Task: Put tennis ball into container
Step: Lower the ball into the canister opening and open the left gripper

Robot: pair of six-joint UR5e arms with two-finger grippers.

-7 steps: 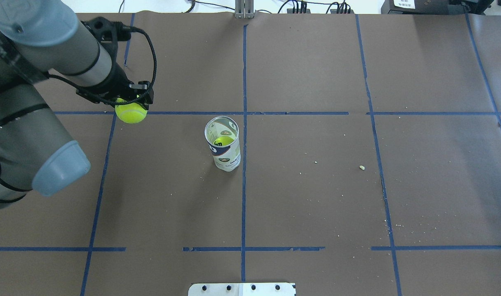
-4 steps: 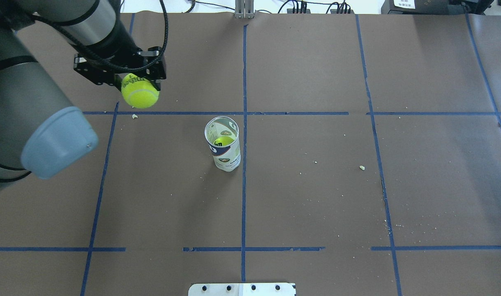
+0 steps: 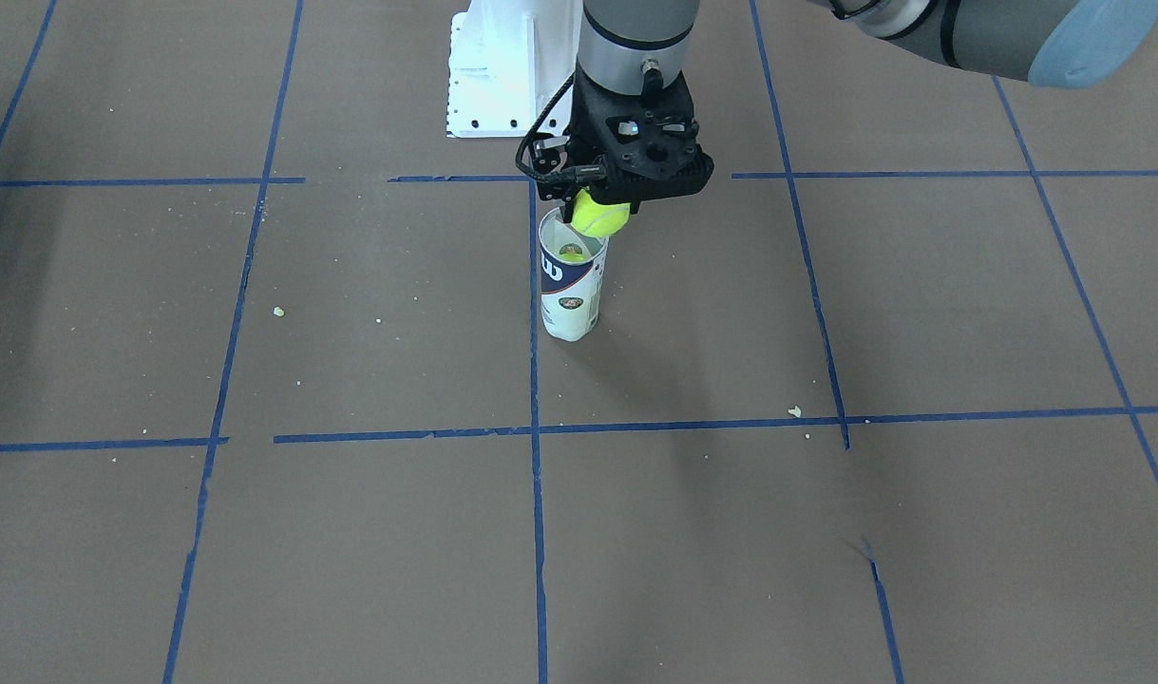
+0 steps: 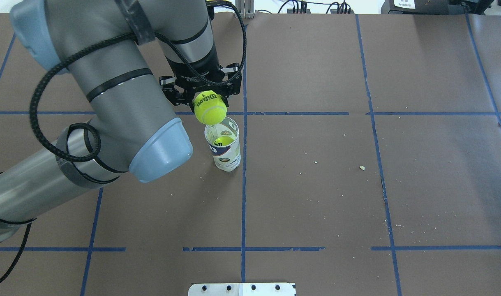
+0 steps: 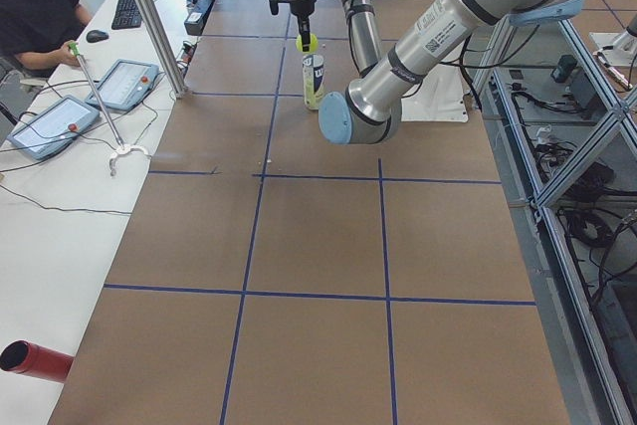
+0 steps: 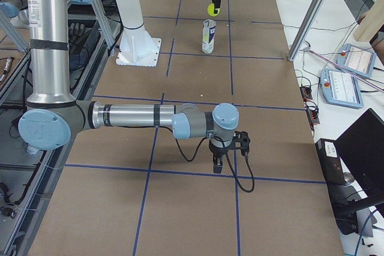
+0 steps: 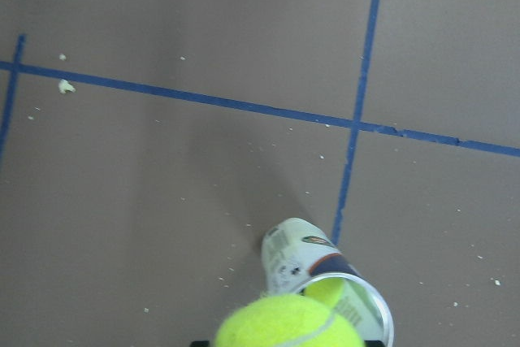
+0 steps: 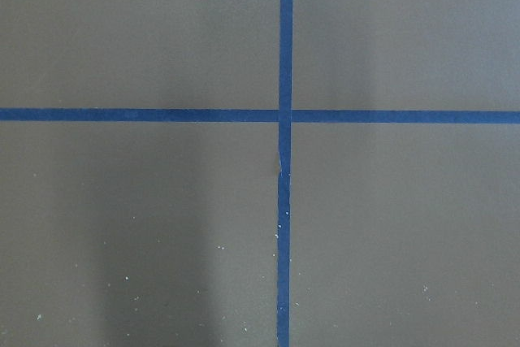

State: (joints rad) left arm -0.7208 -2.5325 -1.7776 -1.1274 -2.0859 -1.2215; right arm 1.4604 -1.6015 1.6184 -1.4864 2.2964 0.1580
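Observation:
The tennis ball (image 4: 210, 108), bright yellow-green with black Wilson lettering, hangs in my left gripper (image 4: 206, 96), which is shut on it. It is just above the open rim of the container (image 4: 225, 153), a clear upright can with a white and navy label. Another yellow ball (image 4: 223, 142) lies inside the can. The front view shows the held ball (image 3: 599, 218) over the can (image 3: 567, 294), slightly off its centre. The left wrist view shows the ball (image 7: 288, 324) and the can's mouth (image 7: 348, 298) below it. My right gripper (image 6: 227, 155) hovers near the table's other end; I cannot tell its state.
Blue tape lines (image 4: 243, 185) divide the brown table cover, and small crumbs (image 4: 361, 167) lie scattered on it. A white base plate (image 3: 503, 66) stands behind the can. An operator (image 5: 35, 7) sits beside tablets (image 5: 50, 124) at a side table.
My left arm has carried the ball from the table's far left, rightward, to just above the can's rim. The can has not moved.

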